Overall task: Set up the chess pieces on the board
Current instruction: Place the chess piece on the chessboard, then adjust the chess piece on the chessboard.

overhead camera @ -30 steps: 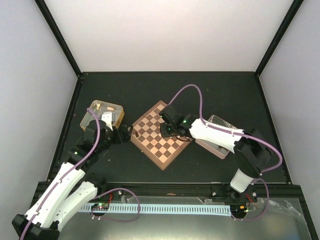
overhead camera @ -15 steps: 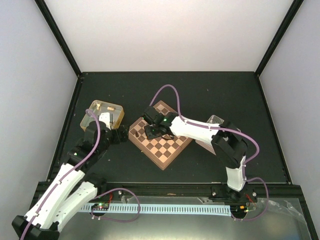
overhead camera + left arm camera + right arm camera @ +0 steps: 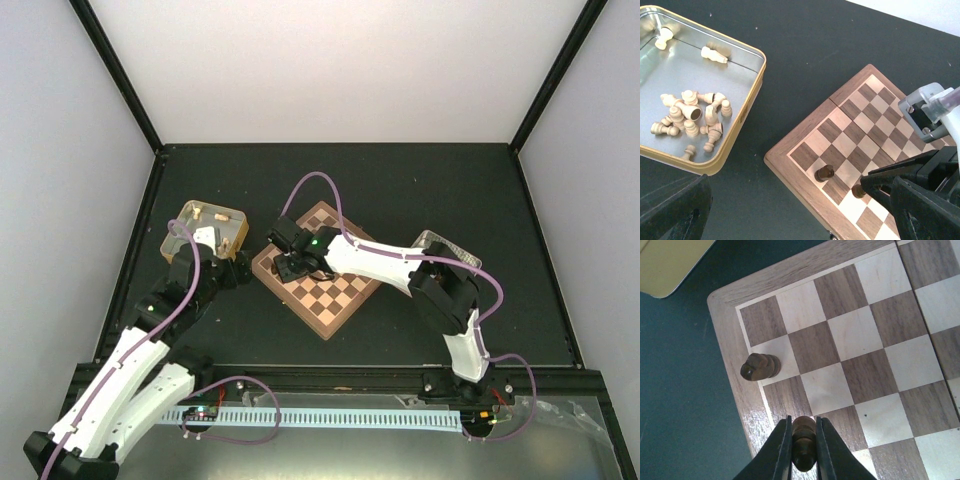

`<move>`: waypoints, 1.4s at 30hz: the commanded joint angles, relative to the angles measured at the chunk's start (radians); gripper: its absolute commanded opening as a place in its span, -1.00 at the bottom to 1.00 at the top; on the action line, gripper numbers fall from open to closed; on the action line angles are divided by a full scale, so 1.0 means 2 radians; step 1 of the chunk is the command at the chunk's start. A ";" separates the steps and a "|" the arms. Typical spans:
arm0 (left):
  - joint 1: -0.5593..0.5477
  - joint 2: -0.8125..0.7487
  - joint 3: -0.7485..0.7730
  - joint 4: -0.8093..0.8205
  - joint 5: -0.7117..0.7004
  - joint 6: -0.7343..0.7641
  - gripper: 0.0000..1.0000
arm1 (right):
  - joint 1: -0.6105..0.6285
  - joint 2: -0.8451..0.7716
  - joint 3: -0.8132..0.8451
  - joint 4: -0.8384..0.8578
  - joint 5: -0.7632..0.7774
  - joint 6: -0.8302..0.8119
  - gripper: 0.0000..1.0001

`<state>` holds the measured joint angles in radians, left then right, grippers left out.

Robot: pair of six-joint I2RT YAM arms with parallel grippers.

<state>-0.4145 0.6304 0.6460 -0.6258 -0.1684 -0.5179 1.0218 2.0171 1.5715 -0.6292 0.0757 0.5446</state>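
The right arm has swung from the right side of the square checkered wooden chessboard (image 3: pixel 860 125) to its left corner. Left of the board, a gold-rimmed metal tray (image 3: pixel 747 107) holds pale beige pieces (image 3: pixel 690 110), and the left gripper (image 3: pixel 243 272) hangs wide open. On the board's left edge row stands 1 dark brown wooden chess piece (image 3: pixel 760 366). Just beside it, the right gripper (image 3: pixel 803 424) is clamped on another dark piece (image 3: pixel 803 445).

The tabletop (image 3: pixel 400 185) is a flat, matte black surface. Three things lie directly on it. The board (image 3: pixel 335 302) sits near the middle, turned so that one corner points to the far side. The gold tray (image 3: pixel 751 102) lies to the left of the board, near it but not touching. A second tray (image 3: pixel 430 240) lies to the right of the board, mostly hidden under an arm; whether it touches the board cannot be told.
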 commanded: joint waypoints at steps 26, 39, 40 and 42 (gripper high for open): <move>-0.016 0.233 0.065 0.019 0.229 -0.002 0.05 | -0.086 -0.239 -0.282 0.149 0.026 0.125 -0.39; -0.057 0.365 0.121 -0.002 0.171 -0.025 -0.28 | -0.099 -0.269 -0.326 0.157 0.030 0.117 -0.41; -0.057 0.372 0.124 -0.003 0.167 -0.026 -0.32 | -0.099 -0.272 -0.328 0.157 0.032 0.116 -0.41; -0.057 0.386 0.133 -0.007 0.163 -0.027 -0.41 | -0.100 -0.278 -0.332 0.156 0.035 0.114 -0.41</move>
<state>-0.5232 1.3598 0.8547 -0.6128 0.2062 -0.5537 0.8295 1.5059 0.9237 -0.3431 0.1062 0.7689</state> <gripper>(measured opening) 0.328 0.296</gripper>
